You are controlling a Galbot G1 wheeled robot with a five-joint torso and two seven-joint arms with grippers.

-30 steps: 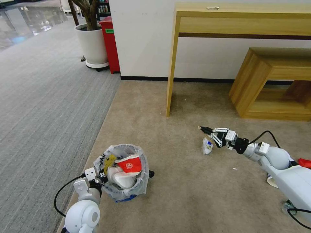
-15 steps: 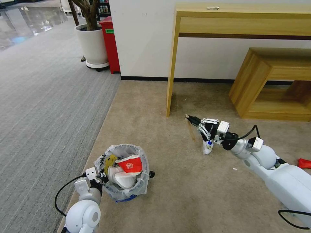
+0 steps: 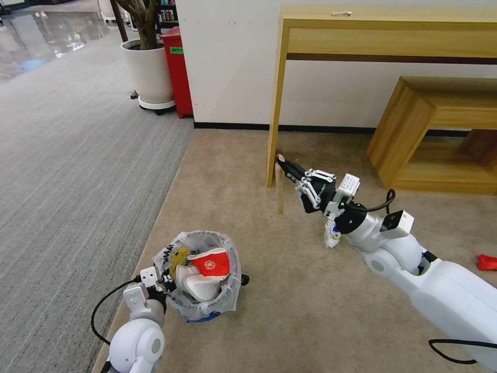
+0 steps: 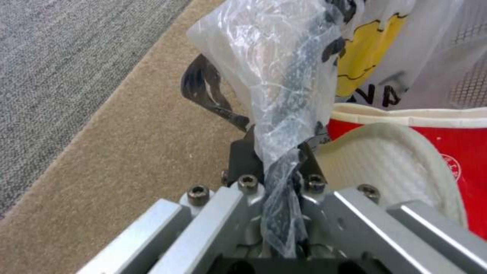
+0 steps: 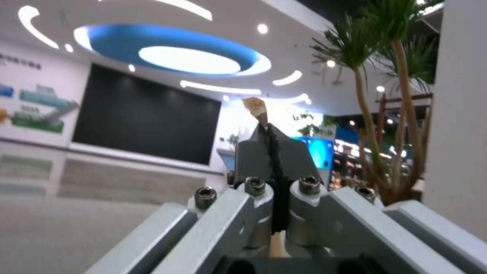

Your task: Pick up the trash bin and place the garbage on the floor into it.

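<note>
Right claw (image 3: 283, 161) pinches wooden stick (image 5: 255, 107) aloft, well beyond the trash bin (image 3: 199, 274), whose bag rim my left claw (image 4: 276, 152) clamps to carry it.

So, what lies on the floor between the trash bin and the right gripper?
In the head view, only bare beige carpet lies between the trash bin and the raised right gripper, which is shut on a wooden stick.

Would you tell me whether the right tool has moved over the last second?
Yes. The right tool, shut on a wooden stick, has moved forward and left toward the table leg.
</note>
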